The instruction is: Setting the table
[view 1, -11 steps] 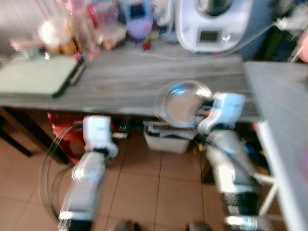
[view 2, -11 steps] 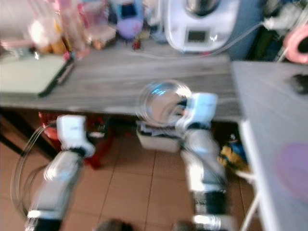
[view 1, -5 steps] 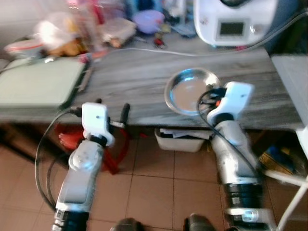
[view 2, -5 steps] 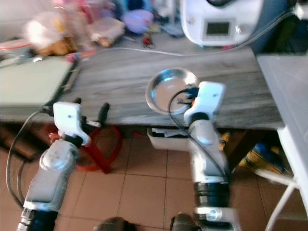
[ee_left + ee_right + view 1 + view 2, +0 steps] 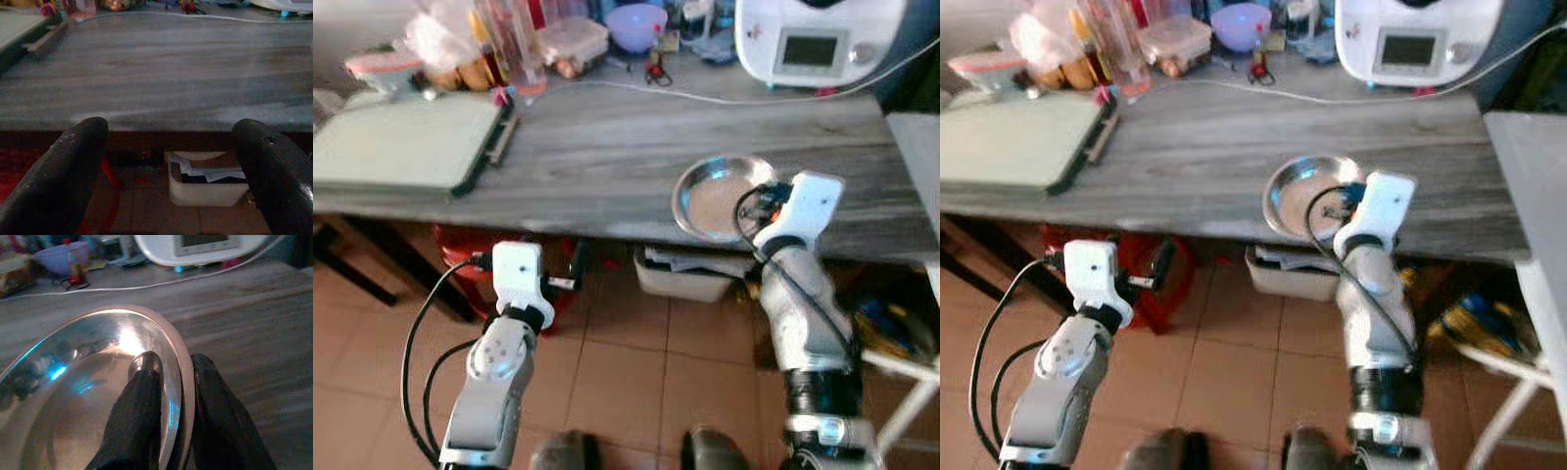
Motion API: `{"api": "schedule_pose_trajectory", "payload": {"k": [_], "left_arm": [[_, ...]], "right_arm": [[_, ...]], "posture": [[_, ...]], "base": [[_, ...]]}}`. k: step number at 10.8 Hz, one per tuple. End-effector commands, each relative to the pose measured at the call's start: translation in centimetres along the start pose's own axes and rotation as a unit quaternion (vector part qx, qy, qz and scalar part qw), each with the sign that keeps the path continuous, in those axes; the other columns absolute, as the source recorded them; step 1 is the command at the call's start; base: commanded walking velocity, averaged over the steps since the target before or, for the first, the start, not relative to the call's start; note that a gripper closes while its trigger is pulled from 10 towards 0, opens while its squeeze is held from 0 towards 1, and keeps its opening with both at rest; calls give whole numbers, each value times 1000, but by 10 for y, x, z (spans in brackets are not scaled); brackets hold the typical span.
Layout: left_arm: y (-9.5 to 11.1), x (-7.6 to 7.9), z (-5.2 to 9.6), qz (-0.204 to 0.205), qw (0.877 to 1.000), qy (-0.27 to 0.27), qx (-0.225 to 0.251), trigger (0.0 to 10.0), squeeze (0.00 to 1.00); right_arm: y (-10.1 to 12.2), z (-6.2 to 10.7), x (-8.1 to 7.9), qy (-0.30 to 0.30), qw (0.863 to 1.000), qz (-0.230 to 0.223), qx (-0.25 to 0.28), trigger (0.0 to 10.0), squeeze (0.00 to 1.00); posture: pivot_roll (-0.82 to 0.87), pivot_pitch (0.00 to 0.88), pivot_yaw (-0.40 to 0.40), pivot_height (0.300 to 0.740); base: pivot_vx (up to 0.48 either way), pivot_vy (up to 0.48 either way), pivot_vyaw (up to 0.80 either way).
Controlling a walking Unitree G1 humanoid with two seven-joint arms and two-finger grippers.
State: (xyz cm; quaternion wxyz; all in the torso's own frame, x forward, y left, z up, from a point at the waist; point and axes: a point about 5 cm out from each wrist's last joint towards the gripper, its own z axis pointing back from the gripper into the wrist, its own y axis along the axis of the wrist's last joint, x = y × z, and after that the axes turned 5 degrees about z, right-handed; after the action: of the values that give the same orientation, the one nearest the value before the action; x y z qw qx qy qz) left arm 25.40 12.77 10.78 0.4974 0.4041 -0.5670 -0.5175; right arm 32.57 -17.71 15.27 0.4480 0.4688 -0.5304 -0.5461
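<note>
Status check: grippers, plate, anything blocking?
Right gripper shut on the steel plate rim, plate over the near edge of the wooden table. Left gripper open, low before the table edge. White cable lies further back.

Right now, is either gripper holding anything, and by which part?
The right gripper pinches the steel plate by its rim; the left gripper is open, holding nothing.

Your right pincer (image 5: 171,382) is clamped at 1 o'clock, one finger on each side of what it grips, arm raised forward. Your left pincer (image 5: 171,161) sits lower at 11 o'clock, fingers spread wide.
</note>
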Motion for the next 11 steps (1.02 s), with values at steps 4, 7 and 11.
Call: {"api": "schedule_pose_trajectory", "payload": {"k": [4, 7, 11], "left_arm": [[3, 3, -5, 4, 1000, 7, 8, 10000, 0], [3, 3, -5, 4, 1000, 7, 8, 10000, 0], [3, 3, -5, 4, 1000, 7, 8, 10000, 0]], "right_arm": [[13, -11, -7, 15, 1000, 4, 10, 10000, 0], [13, -11, -7, 15, 1000, 4, 10, 10000, 0], [13, -11, -7, 15, 1000, 4, 10, 10000, 0]], "posture": [[-56, 165, 43, 740], [-56, 165, 43, 740], [-56, 165, 43, 740]], "base": [[0, 0, 0], [0, 0, 0], [0, 0, 0]]}}
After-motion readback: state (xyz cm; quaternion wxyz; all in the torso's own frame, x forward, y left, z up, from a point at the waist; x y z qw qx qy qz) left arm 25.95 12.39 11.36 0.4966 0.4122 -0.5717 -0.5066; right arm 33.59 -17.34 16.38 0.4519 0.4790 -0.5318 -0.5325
